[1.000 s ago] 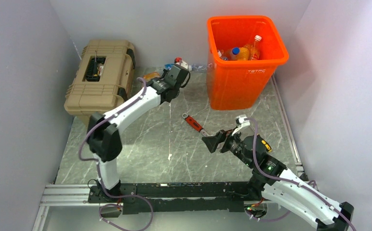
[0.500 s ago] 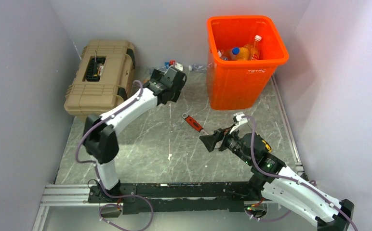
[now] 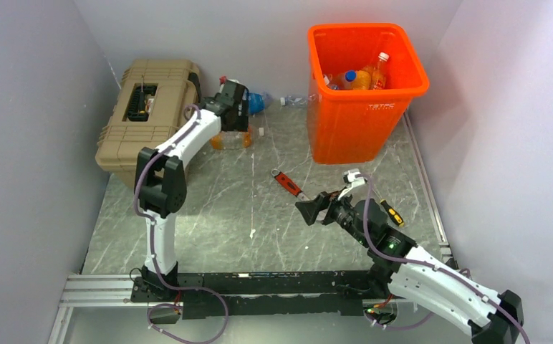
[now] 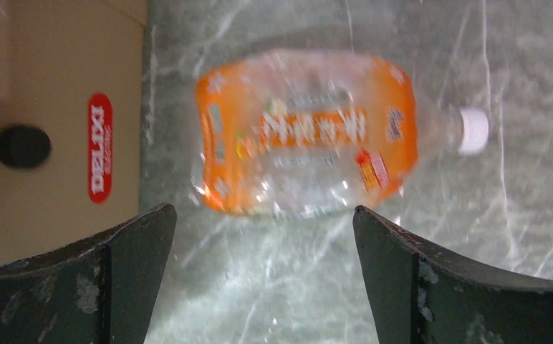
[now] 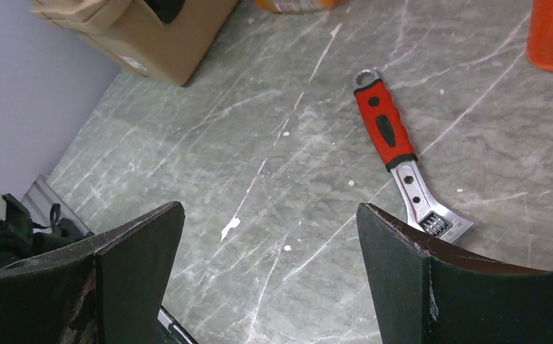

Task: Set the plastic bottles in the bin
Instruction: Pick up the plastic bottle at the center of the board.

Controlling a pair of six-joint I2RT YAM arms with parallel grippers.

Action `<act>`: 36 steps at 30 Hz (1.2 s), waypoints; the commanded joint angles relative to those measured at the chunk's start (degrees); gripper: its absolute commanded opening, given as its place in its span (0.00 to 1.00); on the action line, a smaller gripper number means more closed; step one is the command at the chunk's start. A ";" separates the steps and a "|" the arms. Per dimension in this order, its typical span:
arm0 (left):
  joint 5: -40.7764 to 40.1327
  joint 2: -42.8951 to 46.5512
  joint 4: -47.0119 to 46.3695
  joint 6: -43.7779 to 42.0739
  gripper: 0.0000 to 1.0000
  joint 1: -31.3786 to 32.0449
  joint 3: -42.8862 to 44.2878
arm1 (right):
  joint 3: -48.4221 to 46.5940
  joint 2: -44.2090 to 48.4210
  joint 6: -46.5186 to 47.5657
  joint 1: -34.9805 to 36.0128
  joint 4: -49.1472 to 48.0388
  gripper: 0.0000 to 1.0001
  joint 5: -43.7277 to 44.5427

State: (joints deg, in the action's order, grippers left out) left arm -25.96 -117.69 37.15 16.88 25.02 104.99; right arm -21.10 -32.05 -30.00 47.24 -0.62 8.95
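A crushed clear bottle with an orange label (image 4: 309,132) and a white cap (image 4: 473,131) lies on its side on the floor beside the toolbox; from above the same bottle (image 3: 232,140) shows below my left gripper (image 3: 236,120). My left gripper (image 4: 263,222) hangs open just short of it, nothing between the fingers. Two more small bottles (image 3: 258,102) (image 3: 291,101) lie by the back wall. The orange bin (image 3: 345,125) at the back right holds several bottles (image 3: 359,77). My right gripper (image 3: 311,209) is open and empty above mid-floor (image 5: 266,222).
The tan toolbox (image 3: 148,115) stands at the back left, its side (image 4: 44,107) close to the left finger. A red-handled wrench (image 3: 288,183) (image 5: 395,143) lies mid-floor by the right gripper. A yellow-and-black screwdriver (image 3: 392,213) lies at the right.
My left gripper went from shut to open and swung left and back toward the toolbox. The orange-label bottle now lies exposed on the floor. The right arm crept slightly left.
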 commanded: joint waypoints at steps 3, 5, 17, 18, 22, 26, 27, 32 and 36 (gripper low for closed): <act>20.10 -4.04 -5.57 -13.97 0.99 -3.34 9.58 | 0.31 -4.07 -2.30 0.05 -7.38 0.95 -0.53; 25.09 -4.42 -6.14 -24.87 0.98 -2.78 10.28 | 0.23 -3.63 -1.97 0.04 -6.50 0.95 -0.56; 36.64 -6.78 -23.01 -76.09 0.96 4.91 -3.86 | -2.16 6.31 -0.06 0.04 9.02 0.95 0.52; 35.07 -8.87 -23.13 -77.83 0.95 5.17 -2.68 | -2.59 7.26 0.04 0.04 10.98 0.95 0.80; 27.21 -15.08 -27.66 -83.71 0.96 5.89 0.14 | -4.08 10.30 -0.16 0.04 15.71 0.95 2.35; 22.71 -19.03 -29.31 -85.78 0.97 5.94 3.37 | -2.92 12.36 -0.90 0.09 16.16 0.95 3.16; 21.79 -20.12 -29.12 -86.16 0.97 5.92 4.52 | -2.70 12.42 -1.08 0.05 16.10 0.95 3.18; 19.19 -22.80 -27.38 -86.00 0.96 6.01 7.47 | -2.54 11.61 -1.34 0.05 16.27 0.95 3.32; 17.90 -21.77 -25.05 -84.32 0.94 6.01 5.86 | -2.13 11.92 -1.13 0.04 15.65 0.95 3.80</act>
State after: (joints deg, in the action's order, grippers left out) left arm -5.41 -139.28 9.19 -68.01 31.05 110.96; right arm -22.59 -20.32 -31.14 47.24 16.38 11.51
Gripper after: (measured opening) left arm 0.946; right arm 0.950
